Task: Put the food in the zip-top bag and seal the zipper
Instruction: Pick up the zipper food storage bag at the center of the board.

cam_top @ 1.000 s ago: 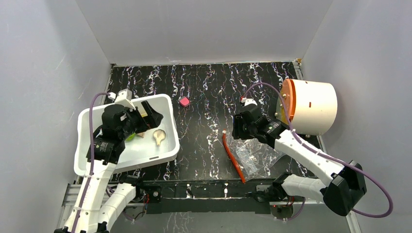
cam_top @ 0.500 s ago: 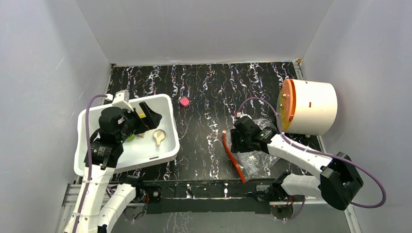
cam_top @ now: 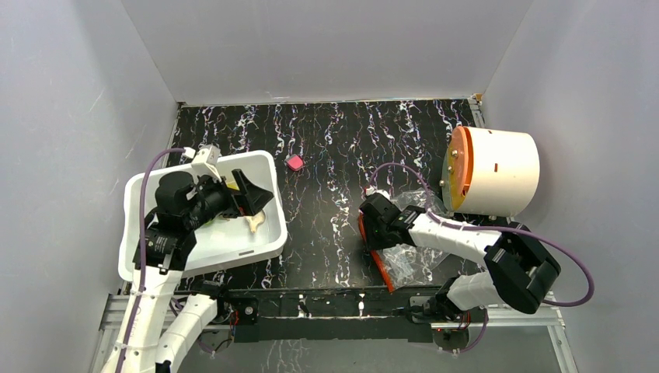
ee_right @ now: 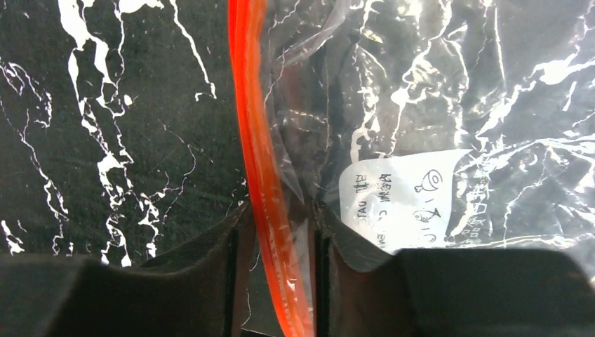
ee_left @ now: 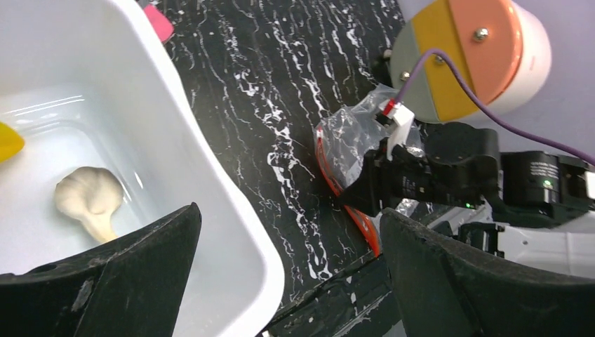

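Your right gripper point(ee_right: 279, 228) is down at the table point(cam_top: 334, 140) with its two fingers set either side of the zipper point(ee_right: 249, 105), the orange-red strip running straight up between them; the gap is narrow and the strip fills most of it, but you cannot tell from these views whether the fingers are pinching it or only bracketing it. The zip-top bag point(ee_right: 435, 84) lies flat and crinkled on the dark marbled surface to the right of that strip, a white printed label point(ee_right: 400, 200) showing on the plastic, and from above it sits on the right half of the table, just in front of the white cylinder with the orange face point(cam_top: 497, 171). Your left gripper point(ee_left: 288, 214) hangs above the right rim of the white bin point(cam_top: 268, 233), fingers spread wide and holding nothing. The food you can see is inside that bin: a beige piece point(ee_left: 88, 200) rests on the floor near the right wall, and a yellow piece point(ee_left: 8, 140) shows at the edge of the left wrist view. A small pink block point(cam_top: 294, 162) lies on the table just beyond the bin's far right corner
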Robot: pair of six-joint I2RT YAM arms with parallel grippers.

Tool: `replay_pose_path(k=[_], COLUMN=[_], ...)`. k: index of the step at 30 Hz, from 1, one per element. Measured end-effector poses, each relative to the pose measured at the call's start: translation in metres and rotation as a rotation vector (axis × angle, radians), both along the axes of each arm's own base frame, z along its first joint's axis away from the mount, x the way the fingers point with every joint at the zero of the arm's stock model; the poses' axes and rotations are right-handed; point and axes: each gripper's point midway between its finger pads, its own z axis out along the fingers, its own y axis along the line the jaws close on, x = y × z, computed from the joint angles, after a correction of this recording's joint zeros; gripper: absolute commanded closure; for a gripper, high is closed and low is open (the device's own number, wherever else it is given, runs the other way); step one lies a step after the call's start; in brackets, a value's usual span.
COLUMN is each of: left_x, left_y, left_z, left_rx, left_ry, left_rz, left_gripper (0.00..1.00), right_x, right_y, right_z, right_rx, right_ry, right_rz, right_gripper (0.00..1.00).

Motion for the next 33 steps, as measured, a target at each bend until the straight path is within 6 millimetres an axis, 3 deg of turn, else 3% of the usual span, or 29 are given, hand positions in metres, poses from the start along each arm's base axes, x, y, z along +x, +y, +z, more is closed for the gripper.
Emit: replay_pose_path(k=[4, 8, 20, 26, 33], left_x=[-0.006, -0.01, -0.01, 0.0, 0.005], left_y=[-0.006, -0.009, -0.014, -0.018, -0.029], left_z=[0.007, 0.006, 0.0, -0.008, 0.006], left_rx=[-0.017, -0.027, -0.041, -0.073, -0.159], left_ry=[-0.033, -0.038, -0.003, 0.067, 0.068], left_rz=[-0.045, -0.075, -0.095, -0.082, -0.101], left_gripper=[0.05, 0.08, 0.18, 0.23, 0.25], right_x=[0.005, 0.009, 0.017, 0.018, 0.023], right_y=[0.0, 0.007, 0.036, 0.065, 0.093], right_z=[0.0, 0.009, 0.073, 0.134, 0.207], right_rx=[-0.011, 0.03, 0.268, 0.467, 0.681], right_ry=[-0.024, -0.06, -0.195, -0.239, -0.313], right_rz=[0.0, 0.015, 0.056, 0.085, 0.117], right_gripper=[0.99, 1.0, 1.0, 1.0, 1.0])
